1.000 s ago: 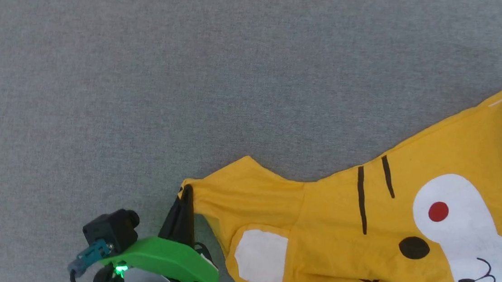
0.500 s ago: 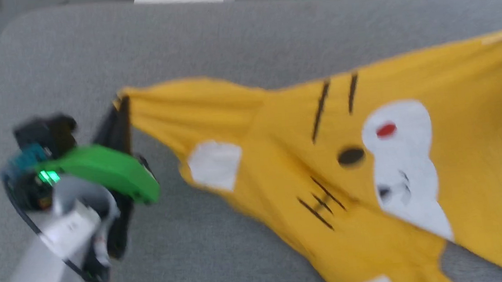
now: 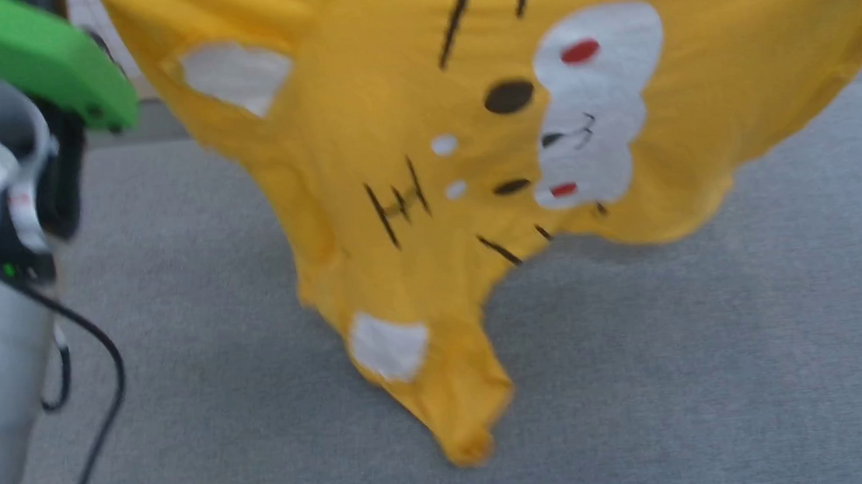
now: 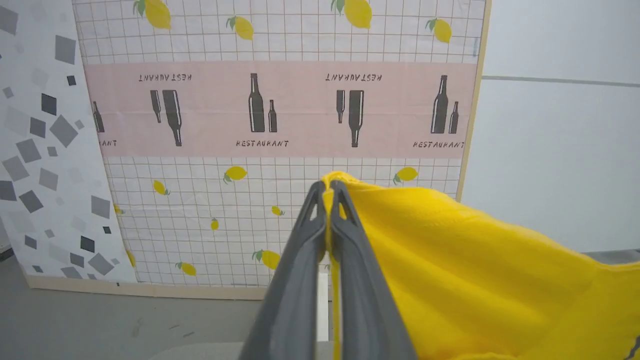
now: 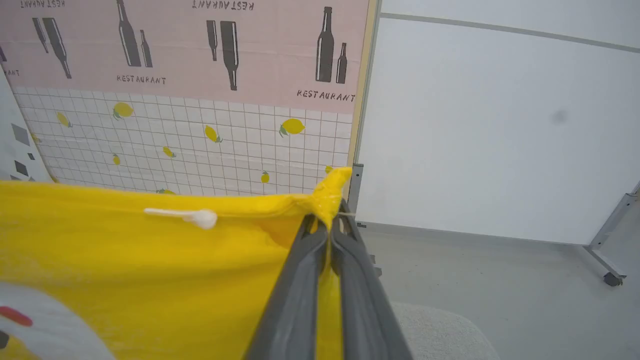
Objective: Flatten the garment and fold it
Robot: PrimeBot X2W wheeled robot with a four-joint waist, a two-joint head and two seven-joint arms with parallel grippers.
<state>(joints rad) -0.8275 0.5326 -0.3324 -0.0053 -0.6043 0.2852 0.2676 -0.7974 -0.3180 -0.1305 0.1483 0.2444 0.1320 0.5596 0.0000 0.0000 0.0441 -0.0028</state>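
- The garment [image 3: 429, 219] hangs in the air, spread wide with its tiger face outward. Its lowest corner droops toward the grey cushion [image 3: 723, 372]; touching or not, I can't tell.
- The left gripper [image 4: 328, 192] is clamped tight on one yellow edge.
- The right gripper [image 5: 330, 222] pinches the opposite edge, near a small white tag [image 5: 187, 216].
- Behind stands a lemon-and-bottle printed panel [image 4: 280, 115].

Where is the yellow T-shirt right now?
In the head view the T-shirt hangs over the grey surface, pinched by the left hand and right hand.
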